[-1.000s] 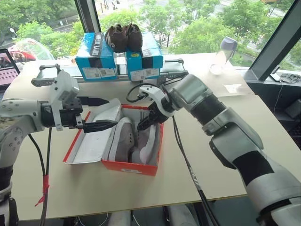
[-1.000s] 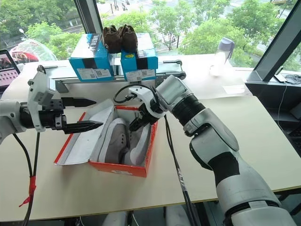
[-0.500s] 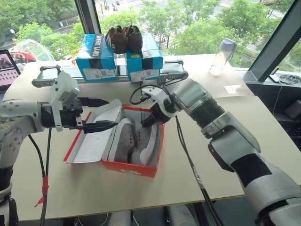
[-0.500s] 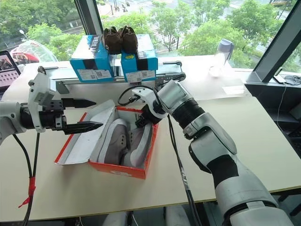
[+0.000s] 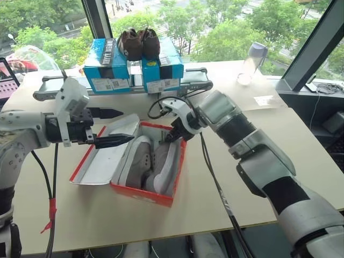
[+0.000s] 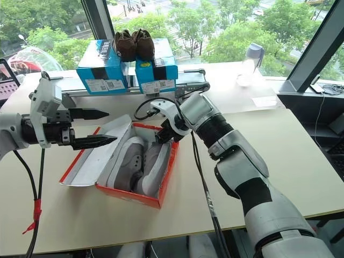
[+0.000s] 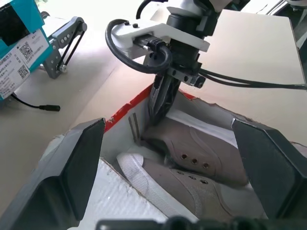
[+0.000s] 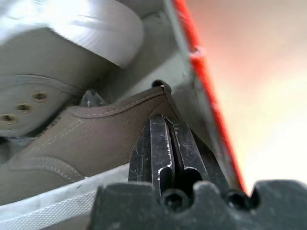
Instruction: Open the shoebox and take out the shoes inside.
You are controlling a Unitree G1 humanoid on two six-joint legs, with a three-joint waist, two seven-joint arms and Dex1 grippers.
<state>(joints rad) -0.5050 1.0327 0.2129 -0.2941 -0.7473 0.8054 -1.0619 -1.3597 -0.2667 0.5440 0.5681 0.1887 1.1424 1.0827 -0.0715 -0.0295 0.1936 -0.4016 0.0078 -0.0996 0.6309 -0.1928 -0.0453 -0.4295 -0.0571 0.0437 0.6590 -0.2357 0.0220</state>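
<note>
The red shoebox [image 5: 141, 193] lies open on the table, its white-lined lid [image 5: 102, 161] folded flat to the left. Two grey shoes sit inside, one on the left [image 5: 138, 158] and one on the right [image 5: 164, 167]. My right gripper [image 5: 174, 134] reaches down into the far end of the box. It is shut beside the heel of the right shoe [image 8: 96, 139], with both fingers pressed together [image 8: 165, 143]. My left gripper [image 5: 128, 126] hovers open over the lid, pointing toward the box and holding nothing.
At the back stand two blue boxes [image 5: 110, 67] with dark brown shoes [image 5: 138, 43] on top. A grey metal stand [image 5: 54, 86] lies beside them. A bottle [image 5: 251, 63] is at the back right and a laptop [image 5: 6, 78] at the left edge. A black cable [image 5: 212, 183] trails from my right arm.
My right gripper has shut beside the right shoe's heel. The shoebox's near end has swung to the left. My left gripper stayed put.
</note>
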